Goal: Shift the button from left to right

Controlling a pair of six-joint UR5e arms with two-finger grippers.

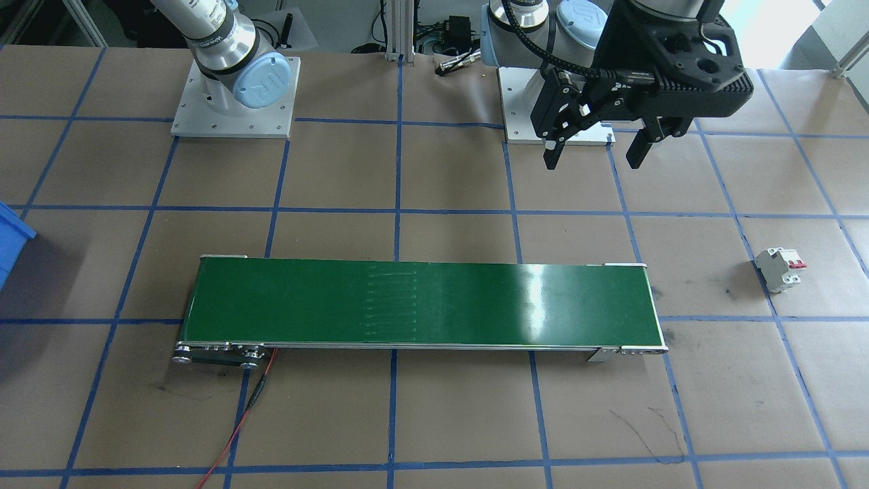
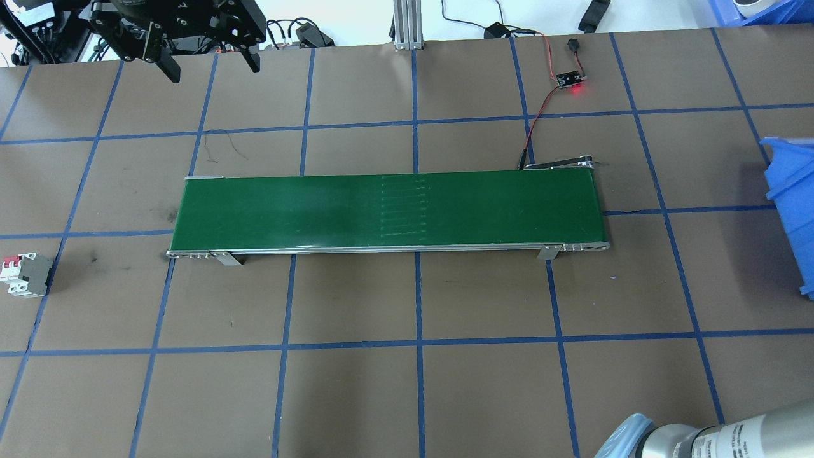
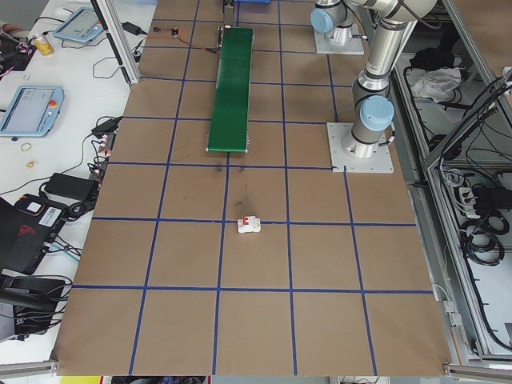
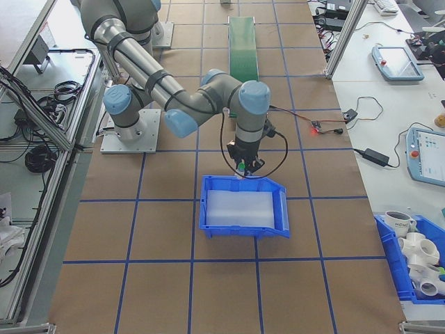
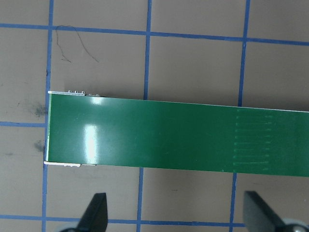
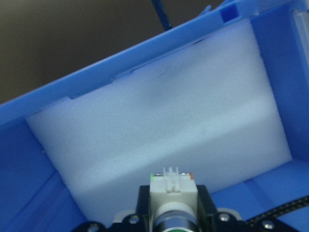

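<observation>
Right wrist-mounted view shows the button [image 6: 172, 195] clamped between my right gripper's [image 6: 171, 212] jaws, whitish body pointing down toward the white foam pad [image 6: 159, 130] lining the blue bin [image 6: 29, 159]. From the table's right end, that gripper [image 4: 243, 167] hangs just above the bin's [image 4: 245, 229] far wall, with the button not yet inside. I judge this to be the placing step: the carry looks done and the drop is left. Next I should come forward over the foam, lower until the button is close to it, then spread the jaws so it lands flat rather than bouncing. My left gripper [image 1: 596, 146] hangs spread and empty, well away from the bin, beyond the green conveyor [image 1: 421, 305].
</observation>
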